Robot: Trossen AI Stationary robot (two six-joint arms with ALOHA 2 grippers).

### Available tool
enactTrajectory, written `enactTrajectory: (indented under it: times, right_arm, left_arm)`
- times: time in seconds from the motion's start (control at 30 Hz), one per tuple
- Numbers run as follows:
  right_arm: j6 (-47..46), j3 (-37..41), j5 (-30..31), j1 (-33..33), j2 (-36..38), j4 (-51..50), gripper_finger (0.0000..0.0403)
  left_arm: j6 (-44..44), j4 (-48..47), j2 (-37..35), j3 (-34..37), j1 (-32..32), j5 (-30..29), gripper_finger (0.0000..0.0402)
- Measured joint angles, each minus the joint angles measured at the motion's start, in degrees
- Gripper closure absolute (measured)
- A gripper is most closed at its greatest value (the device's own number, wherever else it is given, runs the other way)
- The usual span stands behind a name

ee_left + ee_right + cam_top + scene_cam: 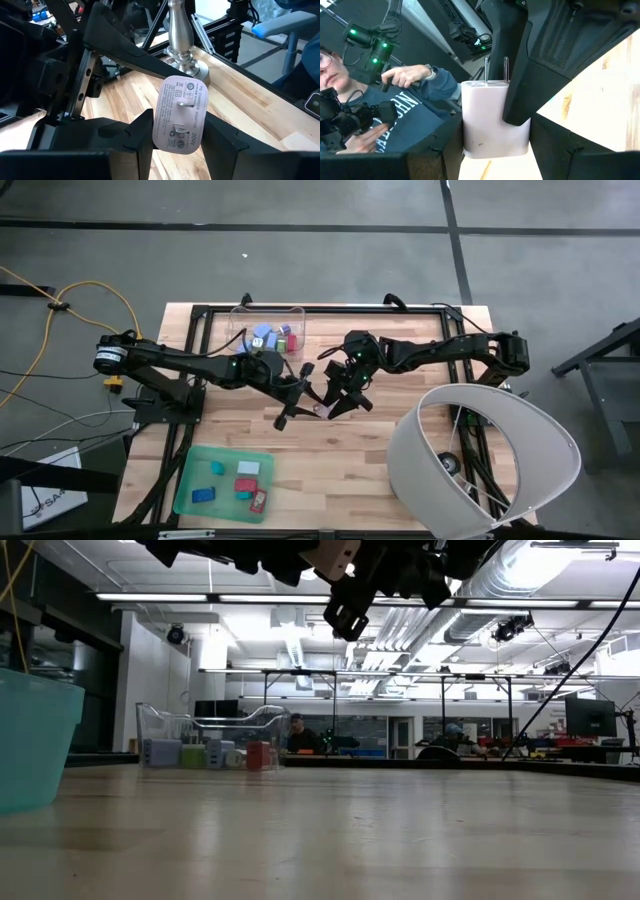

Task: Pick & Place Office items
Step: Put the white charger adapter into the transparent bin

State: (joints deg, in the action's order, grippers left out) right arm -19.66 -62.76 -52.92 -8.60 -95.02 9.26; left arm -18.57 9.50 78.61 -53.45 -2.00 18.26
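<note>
so both claws are pinching the same white charger (179,116) mid-air over the table (380,460), left claw (175,137) and right claw (495,150) each clamped on it, and if neither lets go cleanly it'll get yanked or dropped.

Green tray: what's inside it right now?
In the green tray: a teal block, a white block, a blue block, red pieces. Anything beneath them is covered.

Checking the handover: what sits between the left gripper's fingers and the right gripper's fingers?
A white charger with two prongs. The left wrist view shows the left gripper clamping it; the right wrist view shows the right gripper gripping it too, above the table.
</note>
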Motion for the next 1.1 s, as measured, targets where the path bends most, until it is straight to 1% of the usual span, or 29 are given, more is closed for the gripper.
enactTrajectory:
  times: [0.1, 0.33, 0.5, 0.7, 0.87, 1.1]
  right_arm:
    - [0.0, 0.0, -0.5, 0.0, 0.0, 0.0, 0.021]
    - [0.0, 0.0, 0.8, 0.0, 0.0, -0.2, 0.0164]
    - [0.0, 0.0, 0.7, 0.0, 0.0, -0.1, 0.0146]
    - [0.0, 0.0, 0.3, -0.1, 0.0, 0.0, 0.0137]
    - [0.0, 0.0, -1.6, -0.1, 0.0, 0.0, 0.0136]
    - [0.0, 0.0, -1.4, -0.1, 0.0, 0.0, 0.0136]
  left_arm:
    - [0.0, 0.1, 0.0, 0.0, 0.0, -0.1, 0.0276]
    - [0.9, -0.2, 0.0, 0.0, 0.0, 0.0, 0.0278]
    - [0.9, -0.1, 0.0, 0.0, 0.0, 0.0, 0.0279]
    - [0.8, -0.1, 0.0, 0.0, 0.0, 0.1, 0.0279]
    - [0.6, -0.1, 0.0, 0.0, 0.0, 0.1, 0.028]
    - [0.6, -0.1, 0.0, 0.0, 0.0, 0.1, 0.028]
